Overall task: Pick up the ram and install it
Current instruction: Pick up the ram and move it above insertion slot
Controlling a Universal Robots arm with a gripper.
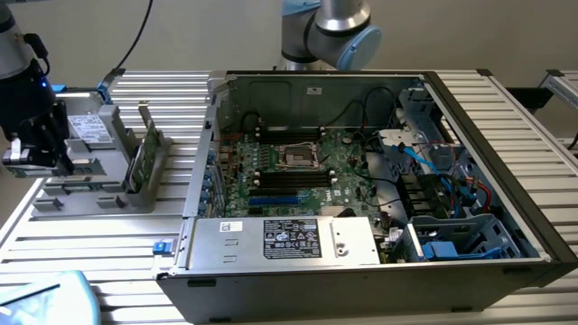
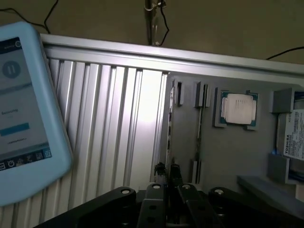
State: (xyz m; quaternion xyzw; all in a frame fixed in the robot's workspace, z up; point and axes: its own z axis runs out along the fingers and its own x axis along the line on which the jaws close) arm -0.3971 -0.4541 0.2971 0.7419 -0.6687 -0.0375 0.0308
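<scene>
The ram (image 1: 145,157), a thin green board, is held in my gripper above the grey fixture (image 1: 86,203) on the exterior view's left, beside the open computer case (image 1: 505,203). My gripper (image 1: 36,150) hangs over the far left part of that fixture, holding the ram. In the wrist view the gripper (image 2: 168,173) is shut with the ram between its dark fingers (image 2: 160,170), above the fixture's grey plate (image 2: 223,156). The motherboard's black slots (image 1: 294,177) lie inside the case.
On the fixture lie a square silver processor chip (image 2: 239,109) and a silver drive with a white label (image 2: 294,133) (image 1: 88,127). A light-blue tablet (image 2: 23,118) (image 1: 40,298) lies on the ribbed table. The arm's base (image 1: 329,30) stands behind the case.
</scene>
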